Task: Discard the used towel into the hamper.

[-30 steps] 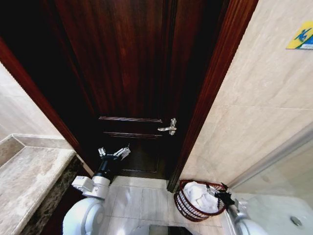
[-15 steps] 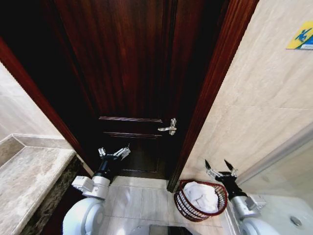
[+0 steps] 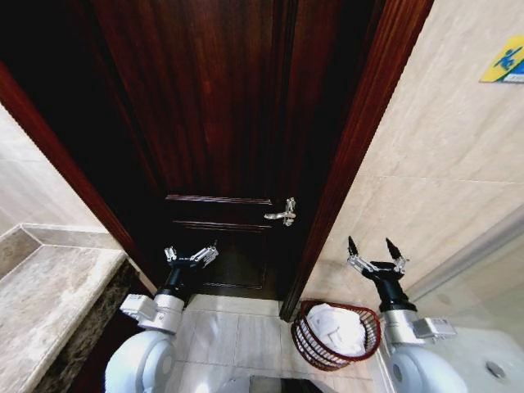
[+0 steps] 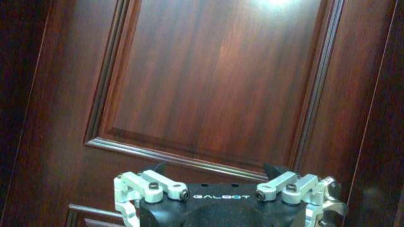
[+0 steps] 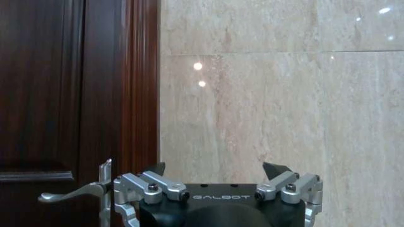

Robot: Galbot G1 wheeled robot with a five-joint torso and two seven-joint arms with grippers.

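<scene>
The hamper (image 3: 309,348), a round dark red-brown wire basket, stands on the floor tiles by the door frame at the lower right. A white towel (image 3: 336,326) lies crumpled inside it. My right gripper (image 3: 371,246) is raised above the hamper's far rim, open and empty, and in the right wrist view the right gripper (image 5: 215,168) faces the beige wall tile. My left gripper (image 3: 190,250) hangs open and empty in front of the lower door, left of the hamper. In the left wrist view the left gripper (image 4: 215,168) faces the door panel.
A dark wooden door (image 3: 221,123) with a silver lever handle (image 3: 282,214) stands straight ahead. A marble counter (image 3: 49,303) is at the lower left. Beige tiled wall (image 3: 442,180) rises behind the hamper, and a pale basin surface (image 3: 479,356) lies at the lower right.
My right gripper has risen from the towel at the hamper's rim to well above it, its fingers spread open. The towel stays in the hamper. The left arm has not moved.
</scene>
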